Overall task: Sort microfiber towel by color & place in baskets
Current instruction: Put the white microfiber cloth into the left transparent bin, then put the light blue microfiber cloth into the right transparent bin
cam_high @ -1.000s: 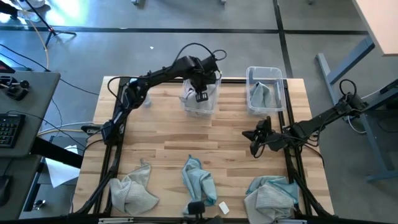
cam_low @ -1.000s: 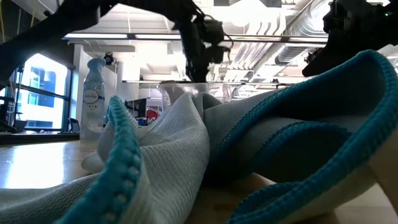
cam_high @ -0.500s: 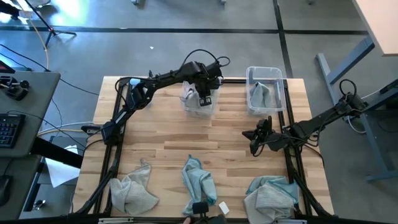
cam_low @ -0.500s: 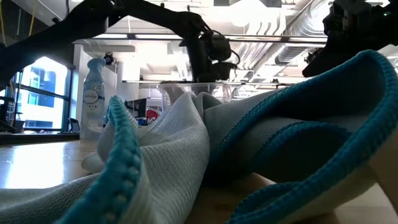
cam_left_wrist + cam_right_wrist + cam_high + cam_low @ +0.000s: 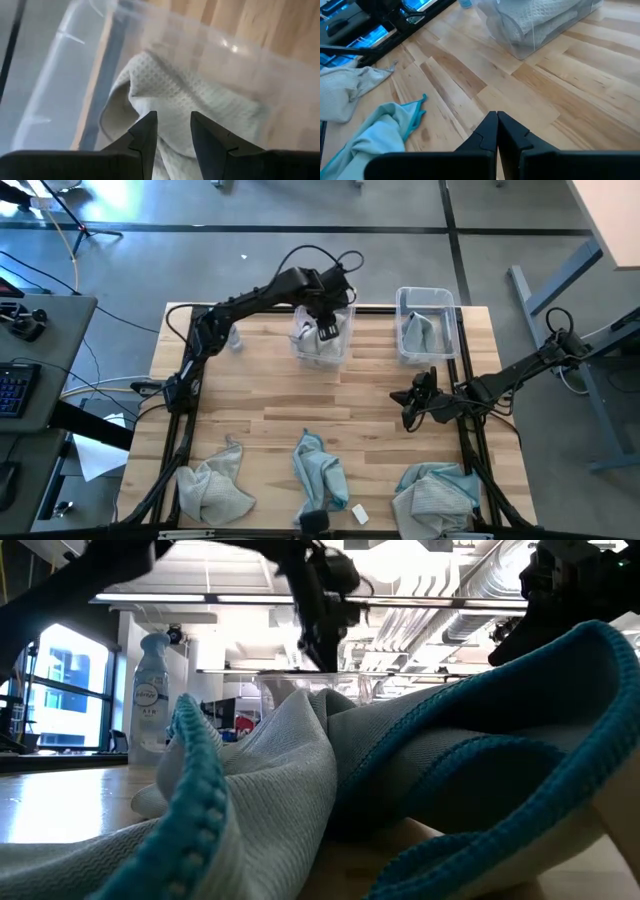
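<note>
Microfiber towel in pale grey point(image 5: 318, 346) lies crumpled inside the left clear basket point(image 5: 342, 348) at the far edge of the table point(image 5: 270, 395), and the left gripper point(image 5: 325, 332) hangs directly over it — fingers parted, holding nothing. In the left wrist view the grey cloth point(image 5: 185, 100) sits straight ahead past the two dark fingers, within the bin's see-through wall, with a clear gap between cloth and fingertips; it looks released.

The right basket point(image 5: 452, 320) holds a blue-teal towel point(image 5: 422, 332). Three lots of cloth are left along the near edge: a grey towel point(image 5: 212, 488) at the near left, a teal towel point(image 5: 320, 470) in the middle beside a small white block point(image 5: 359, 513), and a mixed teal-and-grey heap point(image 5: 433, 492) at the near right.

All of them lie toward the near edge, well apart from the left gripper, which would have to draw back across the whole table. The right gripper point(image 5: 410, 408), fingers pressed together and empty, waits above bare wood at the right-hand side — plainly nearer the mixed heap. The near-left grey towel, on the left arm's own side, seems the likelier next pick for that arm. The teal towel's long axis runs roughly near-to-far.
</note>
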